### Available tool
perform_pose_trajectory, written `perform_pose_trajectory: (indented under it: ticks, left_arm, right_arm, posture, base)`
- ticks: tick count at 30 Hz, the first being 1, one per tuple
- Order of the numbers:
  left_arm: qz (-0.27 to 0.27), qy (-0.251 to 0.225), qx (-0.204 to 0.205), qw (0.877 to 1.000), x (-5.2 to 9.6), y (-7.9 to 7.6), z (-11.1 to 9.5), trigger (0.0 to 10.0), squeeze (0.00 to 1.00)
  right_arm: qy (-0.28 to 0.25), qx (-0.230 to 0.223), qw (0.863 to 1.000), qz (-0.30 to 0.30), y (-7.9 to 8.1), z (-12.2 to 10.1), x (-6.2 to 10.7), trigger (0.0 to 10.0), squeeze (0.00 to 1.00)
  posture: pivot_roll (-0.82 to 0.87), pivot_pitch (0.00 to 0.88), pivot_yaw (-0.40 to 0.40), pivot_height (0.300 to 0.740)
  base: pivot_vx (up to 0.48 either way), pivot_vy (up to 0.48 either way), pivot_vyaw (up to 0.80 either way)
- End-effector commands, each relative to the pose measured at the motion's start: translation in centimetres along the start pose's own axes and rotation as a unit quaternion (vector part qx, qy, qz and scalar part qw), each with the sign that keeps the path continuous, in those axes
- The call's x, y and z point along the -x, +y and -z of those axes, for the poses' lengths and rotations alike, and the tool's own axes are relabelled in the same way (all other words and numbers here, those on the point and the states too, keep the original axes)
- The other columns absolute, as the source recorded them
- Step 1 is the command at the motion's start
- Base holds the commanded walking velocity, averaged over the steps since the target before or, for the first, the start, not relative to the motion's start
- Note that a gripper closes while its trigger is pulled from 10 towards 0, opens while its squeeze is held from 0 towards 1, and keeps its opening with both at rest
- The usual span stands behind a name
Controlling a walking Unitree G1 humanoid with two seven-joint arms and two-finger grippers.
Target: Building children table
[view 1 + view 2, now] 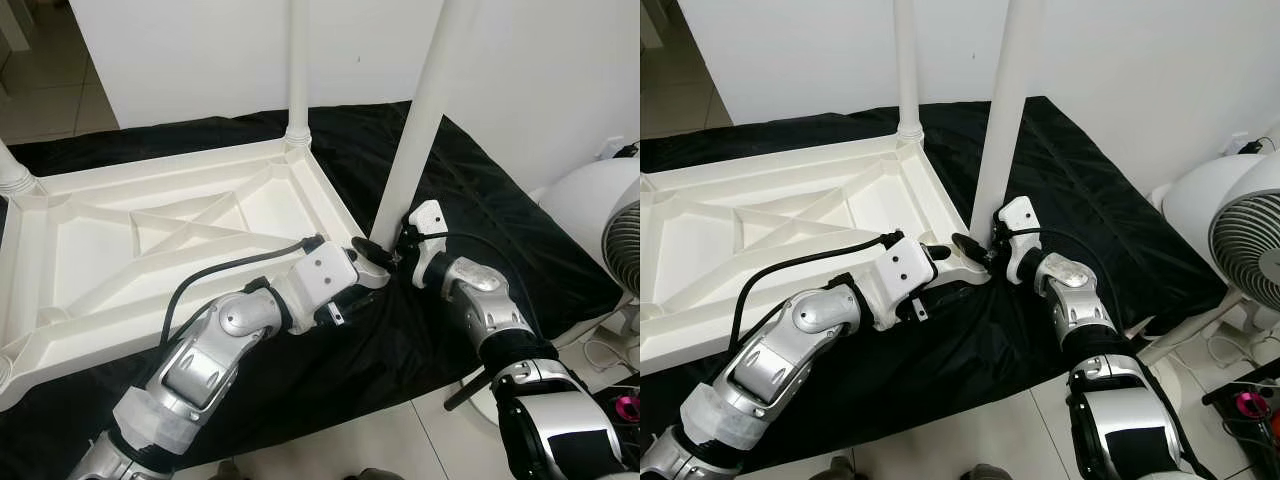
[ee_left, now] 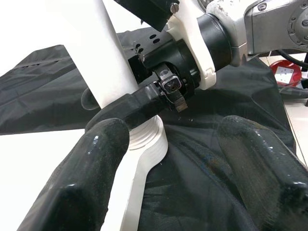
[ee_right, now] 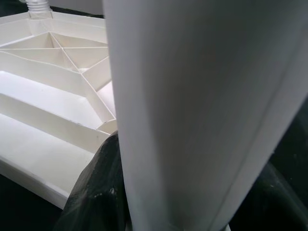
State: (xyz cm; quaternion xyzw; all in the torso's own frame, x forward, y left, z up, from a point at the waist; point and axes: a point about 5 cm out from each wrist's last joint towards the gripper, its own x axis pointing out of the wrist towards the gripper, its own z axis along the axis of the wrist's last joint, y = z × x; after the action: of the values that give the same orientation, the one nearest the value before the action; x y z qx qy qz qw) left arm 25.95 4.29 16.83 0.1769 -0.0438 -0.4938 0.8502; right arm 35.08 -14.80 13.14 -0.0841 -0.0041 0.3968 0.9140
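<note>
At about five o'clock the right gripper point(image 1: 398, 250) is clamped around the base of the near leg point(image 1: 420, 120), presumably so that it can be seated in its corner socket. At seven o'clock the left gripper point(image 1: 368, 262) is spread beside that corner, grasping nothing. The upturned tabletop point(image 1: 150, 235), smooth ribbed white plastic, is laid on a black cloth point(image 1: 480, 200); a second round leg point(image 1: 298, 60) is set upright at twelve.

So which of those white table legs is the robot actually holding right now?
The near-corner leg, which leans slightly. The right gripper clasps its base, with the left gripper alongside. The far-corner leg stands upright and untouched in the tabletop.
</note>
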Motion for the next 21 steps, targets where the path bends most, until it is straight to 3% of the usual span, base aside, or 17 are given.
perform_pose_trajectory:
  ticks: [1, 2, 13, 21]
  left_arm:
    - [0.026, 0.000, -0.003, 1.000, -0.1, -0.2, 0.0, 10.0, 0.00]
    - [0.027, 0.000, -0.003, 1.000, -0.1, -0.2, 0.0, 10.0, 0.00]
    - [0.026, 0.001, -0.005, 1.000, -0.1, -0.3, 0.0, 10.0, 0.00]
    - [0.021, 0.001, -0.008, 1.000, -0.1, -0.4, 0.0, 10.0, 0.00]
  right_arm:
    - [0.017, 0.002, 1.000, -0.019, 0.8, 1.0, 0.0, 2.1, 0.00]
    - [0.019, -0.016, 1.000, -0.014, 0.9, 1.1, 0.0, 10.0, 0.00]
    - [-0.010, -0.053, 0.998, 0.033, 1.7, 0.9, -0.4, 10.0, 0.00]
    - [-0.002, -0.048, 0.983, 0.175, 3.3, 1.5, -1.2, 10.0, 0.00]
  posture:
    - [-0.08, 0.000, 0.009, 0.740]
    - [-0.08, 0.000, 0.009, 0.740]
    - [-0.07, 0.000, 0.003, 0.740]
    - [-0.06, 0.000, -0.007, 0.740]
  base:
    - [0.000, 0.000, 0.00]
    - [0.000, 0.000, 0.00]
    - [0.000, 0.000, 0.00]
    - [0.000, 0.000, 0.00]
